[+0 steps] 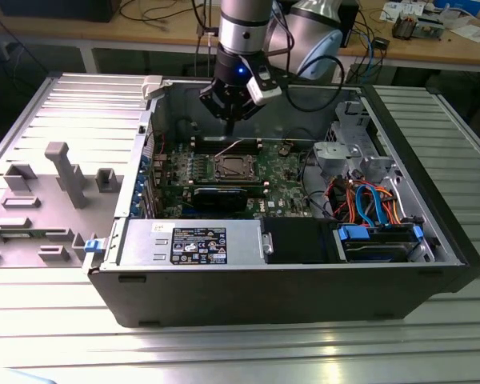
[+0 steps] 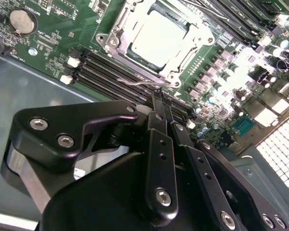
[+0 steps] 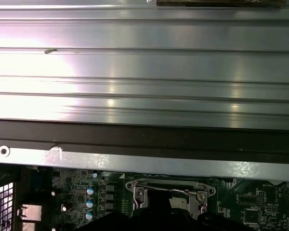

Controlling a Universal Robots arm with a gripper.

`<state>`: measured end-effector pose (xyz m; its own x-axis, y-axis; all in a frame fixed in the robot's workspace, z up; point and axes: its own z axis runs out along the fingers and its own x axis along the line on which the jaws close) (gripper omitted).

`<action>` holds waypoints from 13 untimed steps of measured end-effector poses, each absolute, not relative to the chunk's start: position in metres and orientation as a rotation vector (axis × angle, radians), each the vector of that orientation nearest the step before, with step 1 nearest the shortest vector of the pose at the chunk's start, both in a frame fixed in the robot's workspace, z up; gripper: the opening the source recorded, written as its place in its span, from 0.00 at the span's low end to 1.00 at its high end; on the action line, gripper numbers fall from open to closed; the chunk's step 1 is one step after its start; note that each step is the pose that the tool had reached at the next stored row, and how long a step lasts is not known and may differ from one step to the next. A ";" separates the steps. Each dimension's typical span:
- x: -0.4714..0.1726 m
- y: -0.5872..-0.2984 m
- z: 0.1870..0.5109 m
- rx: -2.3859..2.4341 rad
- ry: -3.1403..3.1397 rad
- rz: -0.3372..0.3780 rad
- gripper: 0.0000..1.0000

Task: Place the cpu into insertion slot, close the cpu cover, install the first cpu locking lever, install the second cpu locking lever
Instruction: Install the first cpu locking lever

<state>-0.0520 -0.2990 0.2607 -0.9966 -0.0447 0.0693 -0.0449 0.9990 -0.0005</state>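
The cpu (image 2: 159, 38) lies flat in the insertion slot (image 1: 234, 166) on the green board, its silvery top showing. The cpu cover (image 2: 119, 30) is down around it, framing the chip. A thin wire locking lever (image 2: 137, 82) sticks up and out from the socket corner nearest my fingers; it is not latched. My gripper (image 2: 159, 96) hangs above the board just behind the socket in the exterior view, where the gripper (image 1: 230, 122) is shut and holds nothing. In the first wrist view the slot (image 3: 171, 188) shows below the case wall.
The open computer case (image 1: 432, 240) surrounds the board. Long memory slots (image 2: 106, 67) lie between my fingers and the socket. A black card (image 1: 220, 198), the power supply (image 1: 192, 242) and a drive bay with coloured cables (image 1: 376, 208) sit nearer the front. A grey fixture plate (image 1: 56, 184) lies on the exterior view's left.
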 end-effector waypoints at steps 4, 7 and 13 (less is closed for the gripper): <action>-0.047 -0.299 0.261 0.069 -3.067 0.002 0.11; -0.041 -0.300 0.261 0.069 -3.064 0.000 0.11; -0.029 -0.301 0.261 0.069 -3.055 -0.006 0.11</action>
<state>-0.0294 -0.3007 0.2606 -0.9953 -0.0450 0.0855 -0.0447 0.9990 0.0056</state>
